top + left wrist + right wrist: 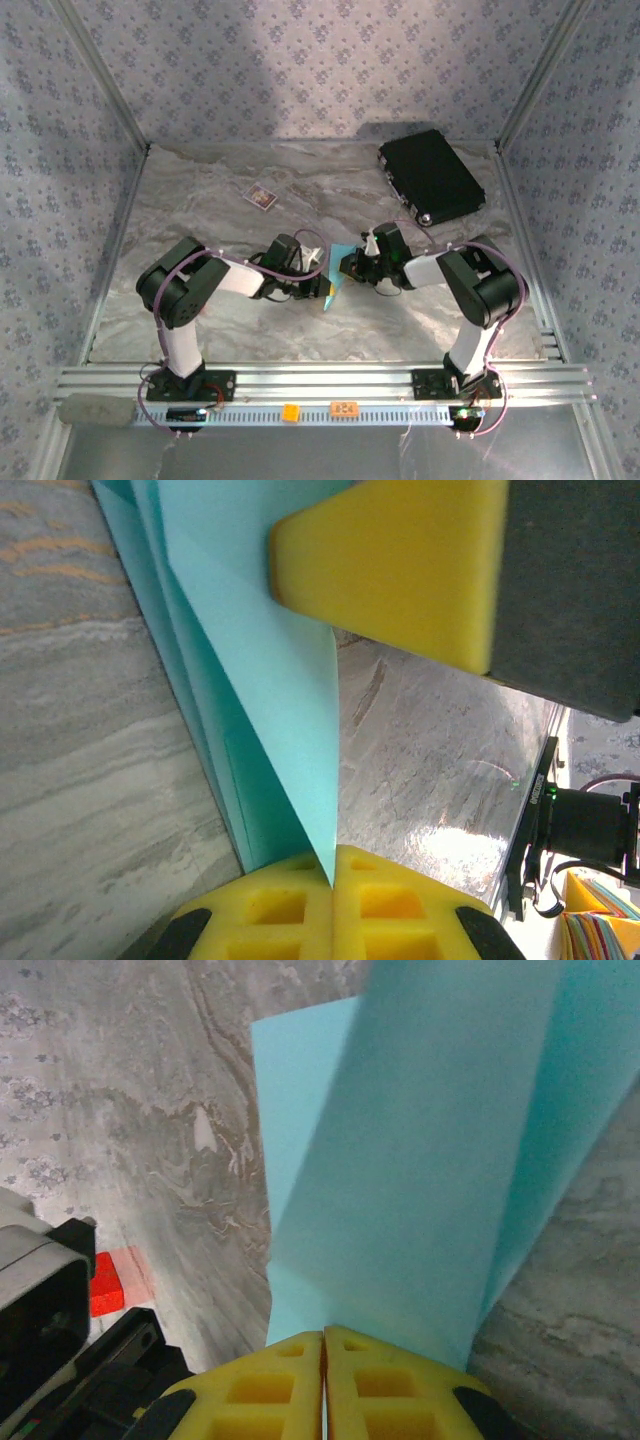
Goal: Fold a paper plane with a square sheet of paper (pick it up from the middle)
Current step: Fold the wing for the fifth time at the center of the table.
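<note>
Both jaws clamped on paper (334, 280) — arms bent inward, wrists facing

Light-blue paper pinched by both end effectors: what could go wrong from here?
1. The left end effector and right end effector both pinch the light-blue paper shut; any pull apart could tear it or slip it free.
2. In the left wrist view its folded layers fan apart, so the crease may spring open.
3. The end effectors sit very close in the top view and might collide.

A robot lab test booth: marble-look tabletop (200, 200) boxed in by patterned walls (300, 60), aluminium rail (320, 378) in front.
</note>
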`<state>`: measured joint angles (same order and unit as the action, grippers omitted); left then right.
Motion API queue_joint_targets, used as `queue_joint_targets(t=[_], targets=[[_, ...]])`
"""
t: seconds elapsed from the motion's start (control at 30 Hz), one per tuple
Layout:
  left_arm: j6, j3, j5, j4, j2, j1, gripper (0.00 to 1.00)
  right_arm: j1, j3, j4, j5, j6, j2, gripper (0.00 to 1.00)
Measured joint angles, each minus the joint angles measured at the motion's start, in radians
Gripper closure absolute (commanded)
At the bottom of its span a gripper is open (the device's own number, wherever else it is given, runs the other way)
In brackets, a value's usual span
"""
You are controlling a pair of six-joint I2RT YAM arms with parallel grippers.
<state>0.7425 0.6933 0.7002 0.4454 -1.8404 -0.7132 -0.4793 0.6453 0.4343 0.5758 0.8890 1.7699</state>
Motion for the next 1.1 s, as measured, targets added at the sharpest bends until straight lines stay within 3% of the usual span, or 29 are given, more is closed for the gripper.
queue_joint_targets(t=[0.17, 0.33, 0.57, 0.73, 0.9, 1.1], targets=[[0.002, 0.003, 0.010, -0.004, 0.010, 0.000, 0.84, 0.000, 0.006, -0.016, -0.003, -0.001, 0.001, 0.89], [0.004, 0.005, 0.006, -0.019, 0.019, -0.003, 0.83, 0.000, 0.008, -0.019, -0.003, -0.006, 0.003, 0.89], [0.029, 0.004, 0.013, -0.022, 0.020, -0.016, 1.00, 0.000, 0.016, -0.034, -0.003, -0.008, 0.005, 0.90], [0.037, 0.004, 0.017, -0.023, 0.020, -0.016, 1.00, -0.001, 0.027, -0.057, -0.003, -0.016, 0.006, 0.90], [0.040, 0.003, 0.029, -0.024, 0.017, -0.016, 0.86, -0.006, 0.039, -0.082, -0.008, -0.024, 0.007, 0.91], [0.042, -0.010, 0.052, -0.022, 0.020, -0.018, 0.85, -0.008, 0.049, -0.105, -0.012, -0.034, 0.007, 0.91]])
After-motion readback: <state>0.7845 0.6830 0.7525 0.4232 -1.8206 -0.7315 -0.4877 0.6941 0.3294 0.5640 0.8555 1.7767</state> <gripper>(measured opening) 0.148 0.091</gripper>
